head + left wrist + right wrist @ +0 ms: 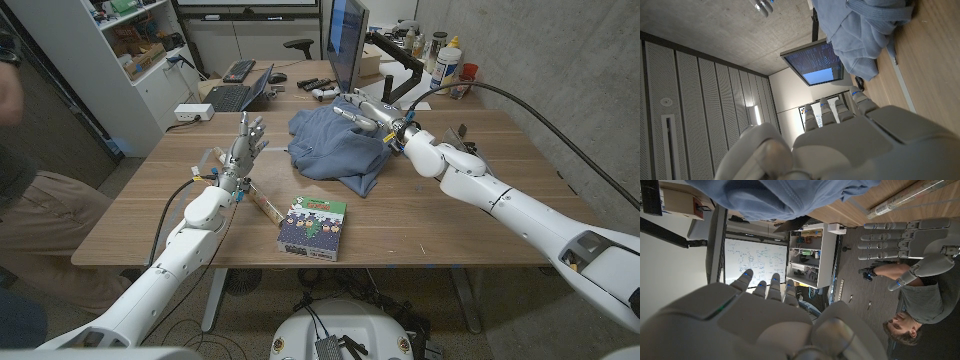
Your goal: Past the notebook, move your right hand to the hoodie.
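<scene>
- Your right hand (362, 113) sits at the far right edge of the crumpled blue fabric hoodie (335, 147), fingers stretched out over the cloth, gripping nothing; whether they touch it, can't tell.
- Right wrist view: the right hand (767, 315) shows its fingers straight and slightly apart, with the hoodie (780, 197) along the picture's top edge.
- Hoodie lies mid-table toward the far side, in front of the upright dark monitor (346, 40).
- The notebook with a green and purple illustrated cover (313, 228) lies flat near the table's front edge, well apart from the hoodie, with bare wood between them.
- Your left hand (245, 141) stands upright left of the hoodie, fingers extended and apart, holding nothing.
- A long roll in printed wrapping lies just beside the left wrist.
- Wooden table (440, 225) has open surface along the right side under your right forearm.
- A person (30, 215) sits off the table's left edge.
</scene>
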{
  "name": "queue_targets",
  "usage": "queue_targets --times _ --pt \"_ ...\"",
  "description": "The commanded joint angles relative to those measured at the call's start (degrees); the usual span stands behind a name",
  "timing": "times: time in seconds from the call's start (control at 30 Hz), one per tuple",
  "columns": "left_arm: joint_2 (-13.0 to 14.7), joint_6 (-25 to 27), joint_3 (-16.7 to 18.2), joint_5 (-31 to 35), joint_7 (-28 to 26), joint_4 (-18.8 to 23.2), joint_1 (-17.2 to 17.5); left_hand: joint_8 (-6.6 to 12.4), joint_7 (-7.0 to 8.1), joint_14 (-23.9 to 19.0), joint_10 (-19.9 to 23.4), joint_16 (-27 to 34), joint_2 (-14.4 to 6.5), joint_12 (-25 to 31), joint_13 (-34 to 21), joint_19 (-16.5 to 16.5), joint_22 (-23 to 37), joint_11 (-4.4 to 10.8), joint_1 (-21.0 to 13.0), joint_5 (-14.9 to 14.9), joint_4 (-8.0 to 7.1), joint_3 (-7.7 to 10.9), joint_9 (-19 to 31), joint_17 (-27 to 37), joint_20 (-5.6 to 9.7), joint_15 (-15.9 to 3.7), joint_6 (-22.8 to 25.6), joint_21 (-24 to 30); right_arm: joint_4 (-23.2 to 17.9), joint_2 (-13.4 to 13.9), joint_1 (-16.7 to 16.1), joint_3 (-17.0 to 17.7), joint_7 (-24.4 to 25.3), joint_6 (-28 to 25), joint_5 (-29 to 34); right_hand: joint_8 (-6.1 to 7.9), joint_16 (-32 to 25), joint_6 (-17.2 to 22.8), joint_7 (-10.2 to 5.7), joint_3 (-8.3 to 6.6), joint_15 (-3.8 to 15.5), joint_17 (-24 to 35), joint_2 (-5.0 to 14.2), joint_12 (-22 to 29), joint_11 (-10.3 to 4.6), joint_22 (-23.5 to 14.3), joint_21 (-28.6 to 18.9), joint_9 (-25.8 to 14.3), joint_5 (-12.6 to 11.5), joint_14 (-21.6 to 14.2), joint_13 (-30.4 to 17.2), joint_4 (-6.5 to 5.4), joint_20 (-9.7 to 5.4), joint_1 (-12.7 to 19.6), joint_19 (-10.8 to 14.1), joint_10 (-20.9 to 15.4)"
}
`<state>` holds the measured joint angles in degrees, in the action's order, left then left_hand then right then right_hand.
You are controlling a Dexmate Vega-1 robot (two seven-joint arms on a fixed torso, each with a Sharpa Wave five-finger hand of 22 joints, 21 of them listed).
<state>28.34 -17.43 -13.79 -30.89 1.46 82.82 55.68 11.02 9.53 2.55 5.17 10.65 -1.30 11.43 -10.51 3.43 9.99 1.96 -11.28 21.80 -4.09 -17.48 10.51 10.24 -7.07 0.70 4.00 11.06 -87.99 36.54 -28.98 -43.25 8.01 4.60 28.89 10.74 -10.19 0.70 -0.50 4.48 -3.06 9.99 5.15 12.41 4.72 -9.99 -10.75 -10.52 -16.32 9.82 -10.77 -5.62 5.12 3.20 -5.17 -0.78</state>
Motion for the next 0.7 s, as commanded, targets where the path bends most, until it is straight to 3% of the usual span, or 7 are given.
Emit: queue_targets --times 0.03,0.7 --pt "0.3 0.7 -0.2 0.3 -0.7 0.5 0.1 0.18 0.31 0.2 0.7 0.2 -0.1 0.3 -0.3 0.1 0.3 -0.01 -0.5 -0.1 -0.04 -0.32 0.2 0.1 0.05 0.33 0.0 0.2 1.3 -0.5 1.2 -0.9 -0.6 0.1 0.5 0.00 -0.2 -0.1 -0.11 -0.30 -0.22 0.3 1.10 -0.2 -0.16 -0.3 -0.4 -0.2 -0.1 0.7 -0.2 -0.25 0.26 0.1 -0.6 0.4" --pt "0.2 1.2 -0.5 0.9 -1.7 1.1 0.1 -0.04 0.39 0.3 0.7 0.2 -0.2 0.3 -0.3 0.1 0.3 0.05 -0.7 -0.2 -0.03 -0.28 0.2 0.1 0.01 0.31 -0.6 0.3 3.8 -1.7 3.1 -2.7 -1.1 1.3 1.3 0.14 -0.3 0.0 -0.26 -0.47 -0.13 0.4 1.42 -0.2 -0.33 -0.3 -0.4 -0.2 -0.1 0.6 -0.2 -0.39 0.23 0.0 -0.6 0.6"
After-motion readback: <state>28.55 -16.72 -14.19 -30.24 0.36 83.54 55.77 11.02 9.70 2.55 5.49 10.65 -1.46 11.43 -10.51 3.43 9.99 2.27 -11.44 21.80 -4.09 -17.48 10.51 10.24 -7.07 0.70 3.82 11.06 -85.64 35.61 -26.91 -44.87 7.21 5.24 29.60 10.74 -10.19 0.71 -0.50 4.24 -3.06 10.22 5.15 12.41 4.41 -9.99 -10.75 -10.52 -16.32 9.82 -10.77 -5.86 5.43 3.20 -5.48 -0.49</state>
